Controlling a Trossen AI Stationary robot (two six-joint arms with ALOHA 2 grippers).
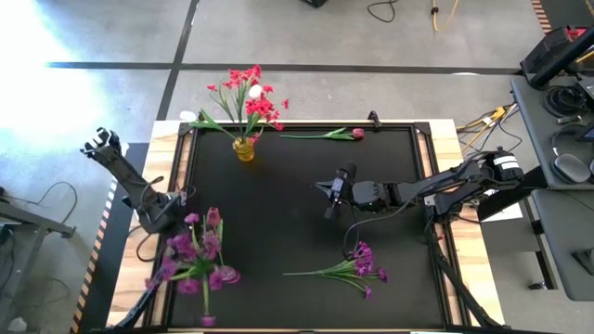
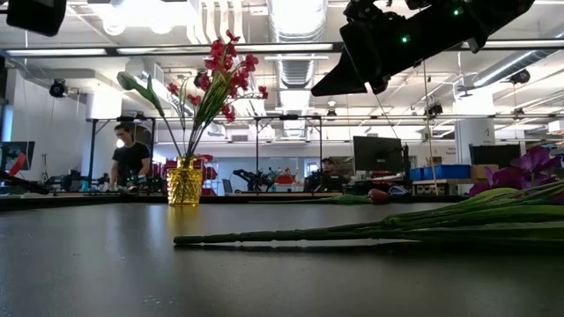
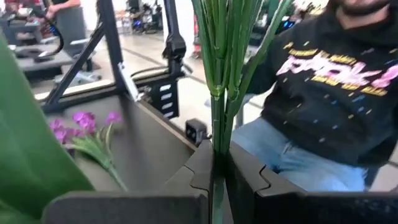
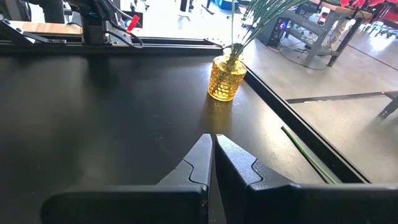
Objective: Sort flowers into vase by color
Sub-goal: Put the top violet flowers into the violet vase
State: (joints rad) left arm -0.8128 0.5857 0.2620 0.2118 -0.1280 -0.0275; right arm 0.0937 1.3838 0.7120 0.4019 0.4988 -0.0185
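High view: purple bunch gripped, loose sprigs wait

You see the mat [image 1: 278, 232], then the left gripper [image 1: 167, 211] pinching the purple bunch [image 1: 200, 260] at its left edge. Your right gripper [image 1: 332, 193] hovers mid-mat, pressed together, empty. Next, likely open it over the purple sprig [image 1: 348, 269].

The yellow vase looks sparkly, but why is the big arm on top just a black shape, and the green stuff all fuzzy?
Low view: bright ceiling lights behind turn the right arm into a silhouette, while the yellow vase glints. Left wrist view: the green stems pinched in the shut jaws sit close to the lens and blur, as does the leaf beside them. High view: glare whitens the floor at the top left corner.
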